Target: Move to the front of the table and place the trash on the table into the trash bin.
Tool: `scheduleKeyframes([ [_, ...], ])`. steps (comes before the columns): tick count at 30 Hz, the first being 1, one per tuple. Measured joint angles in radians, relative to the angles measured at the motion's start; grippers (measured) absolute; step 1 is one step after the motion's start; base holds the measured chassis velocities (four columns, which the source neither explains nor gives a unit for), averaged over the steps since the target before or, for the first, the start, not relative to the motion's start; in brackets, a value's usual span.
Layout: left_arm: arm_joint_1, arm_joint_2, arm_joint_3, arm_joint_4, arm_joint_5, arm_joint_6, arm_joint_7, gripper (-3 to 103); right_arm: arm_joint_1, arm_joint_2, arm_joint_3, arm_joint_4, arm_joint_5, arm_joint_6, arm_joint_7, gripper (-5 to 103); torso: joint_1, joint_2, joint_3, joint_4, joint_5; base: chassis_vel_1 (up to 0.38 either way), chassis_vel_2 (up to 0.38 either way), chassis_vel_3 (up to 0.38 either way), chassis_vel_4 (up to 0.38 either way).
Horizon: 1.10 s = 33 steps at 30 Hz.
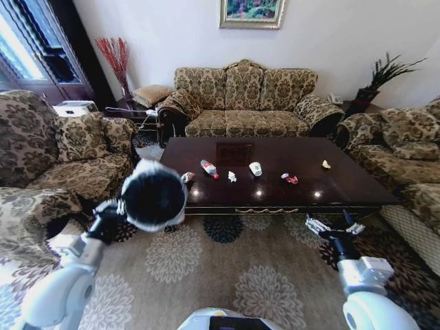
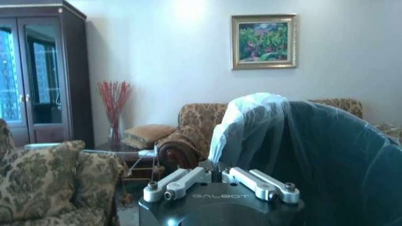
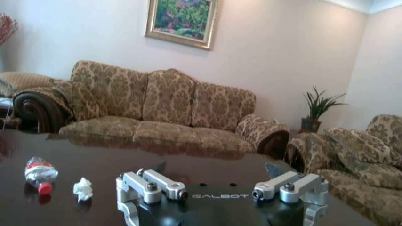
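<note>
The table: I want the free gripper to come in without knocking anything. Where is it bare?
The table is bare at its right end beyond the yellowish scrap, and along the sofa-side edge. Crowded: the middle row, from crushed bottle to red wrapper.

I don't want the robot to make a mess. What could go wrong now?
The left gripper pinches the trash bin only at its rim, so it might tilt or slip. The bits on the glossy table are small; the crumpled paper or red wrapper could slide away from the open right gripper. The yellowish scrap lies farther back, maybe hard to reach.
</note>
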Motion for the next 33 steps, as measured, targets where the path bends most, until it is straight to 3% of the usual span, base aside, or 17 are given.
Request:
scheduleKeyframes([
  [14, 0.01, -0.048, -0.001, 0.003, 0.026, -0.06, -0.082, 3, -0.003, -0.012, 0.007, 0.008, 0.008, -0.002, -0.008, 100, 0.0, 0.0, 0.0, 0.0005, 0.0, -0.014, 0.011, 0.013, -0.015],
  [33, 0.018, -0.073, 0.01, 0.031, 0.1, -0.076, -0.085, 3, -0.009, -0.01, 0.002, -0.016, 0.007, 0.03, -0.046, 100, -0.003, -0.006, -0.004, 0.0001, 0.0001, -0.039, 0.078, 0.08, -0.04],
])
